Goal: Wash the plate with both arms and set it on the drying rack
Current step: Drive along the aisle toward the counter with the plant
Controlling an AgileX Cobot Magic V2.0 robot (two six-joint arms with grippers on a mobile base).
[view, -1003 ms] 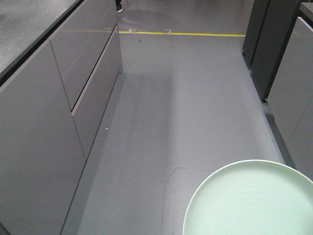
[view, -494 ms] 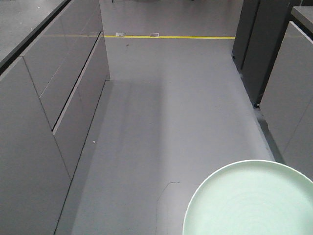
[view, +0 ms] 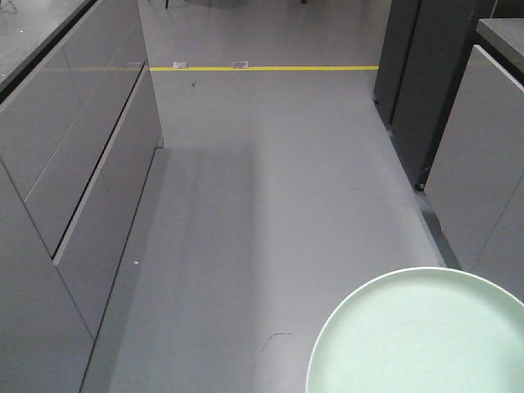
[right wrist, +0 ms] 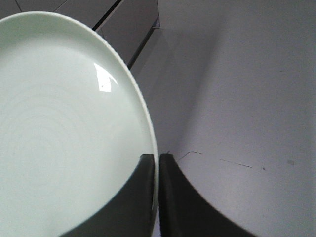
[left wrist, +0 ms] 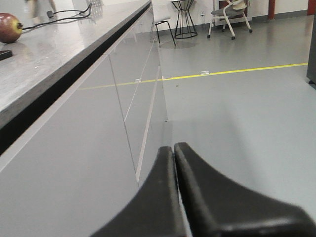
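Plates: one plate point(right wrist: 64, 123), its rim caught in the right gripper point(right wrist: 158, 158).
Grippers: two, that one and the left gripper point(left wrist: 174, 148).
Yellow lines: one yellow line point(left wrist: 237, 71) crossed the floor well ahead of the left claw.
Red fruits: one red fruit point(left wrist: 9, 27) lay far up-left of that claw.
Cables: one cable point(left wrist: 59, 19) ran near the fruit.
Chairs: two stood far beyond the left claw, a grey chair point(left wrist: 229, 12) and a white chair point(left wrist: 162, 20).

Looks like a test kitchen inside a lab hall: handleless grey cabinets point(view: 86, 164) under a grey countertop point(left wrist: 49, 64), bare grey floor point(view: 286, 205) with a yellow taped line point(view: 262, 68), an office chair point(left wrist: 229, 11) and wire stool point(left wrist: 183, 17) beyond.
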